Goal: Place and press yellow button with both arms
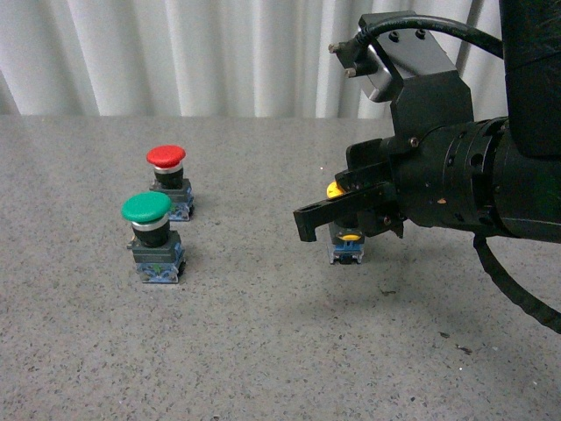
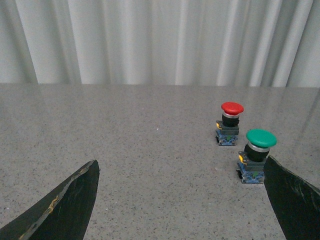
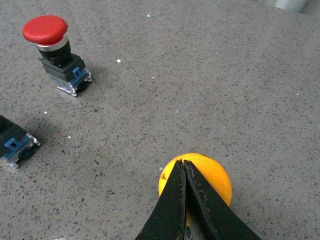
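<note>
Grey speckled table [image 1: 263, 351], white pleated curtain [image 1: 175, 53] behind.

Right pincer [image 3: 184, 167]: the two black fingers are pressed flat together with no gap between them. The joined tips lie over the round cap of the yellow button [image 3: 212, 175], near the cap's middle. Contact with the cap cannot be told. In the front view the fingers run level at cap height and reach past the button toward the left. The button stands upright on the table directly beneath them, with cap edge, yellow dot and bluish base showing below the fingers.

Outward from the right pincer: green button [image 1: 147, 209] and red button [image 1: 166, 156] stand upright, well apart from its tips, off to the left. Red is the farther back of the two, close behind green.

Left pincer [image 2: 180, 165]: spread wide, nothing between the fingers [image 2: 75, 195]. Green button sits just beside one finger, red button a little beyond it. This pincer is out of the front view.
</note>
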